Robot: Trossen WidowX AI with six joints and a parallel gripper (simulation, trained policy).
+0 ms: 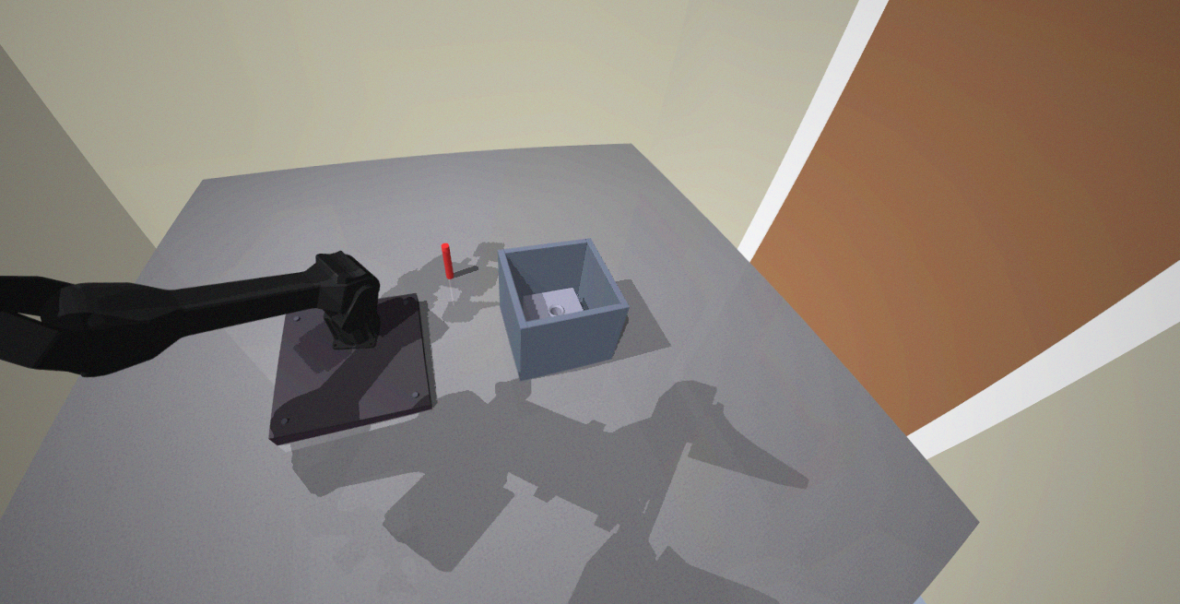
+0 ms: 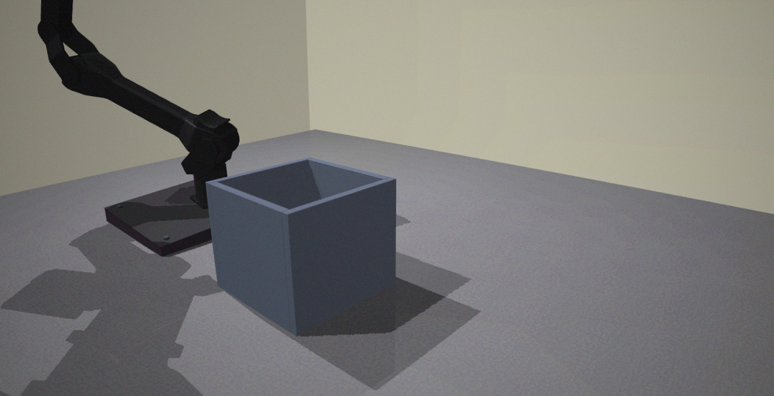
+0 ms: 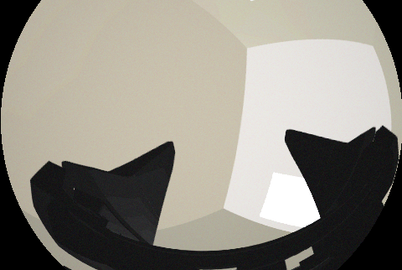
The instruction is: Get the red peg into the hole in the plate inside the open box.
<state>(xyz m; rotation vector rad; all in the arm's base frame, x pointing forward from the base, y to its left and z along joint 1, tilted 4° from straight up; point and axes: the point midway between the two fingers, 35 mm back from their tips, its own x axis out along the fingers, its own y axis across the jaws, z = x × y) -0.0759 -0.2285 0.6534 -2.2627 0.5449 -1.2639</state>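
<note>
1. Far left of the open box (image 1: pixel 569 346) (image 2: pixel 251 242), as we look from the top, we see the smooth, matte black arm (image 1: pixel 239 299) (image 2: pixel 146 106) reach out of view.
2. In the wrist view, we find the gripper (image 3: pixel 233 142) spread wide, nothing between its tapered, angular fingers, with plain walls beyond.
3. Left of the box, we see a flat, dark, square-edged base plate (image 1: pixel 387 402) (image 2: pixel 135 231) with small round studs, apart from it.
4. Between base plate and box, nearer the box's far side, we see the smooth red peg (image 1: pixel 448 262) upright on the finely speckled grey table (image 1: pixel 742 468) (image 2: pixel 541 285), with a gap before the box wall.
5. The box is blue-grey, straight-walled and square-rimmed; inside at its bottom we see a pale plate (image 1: pixel 569 301) with a round hole.
</note>
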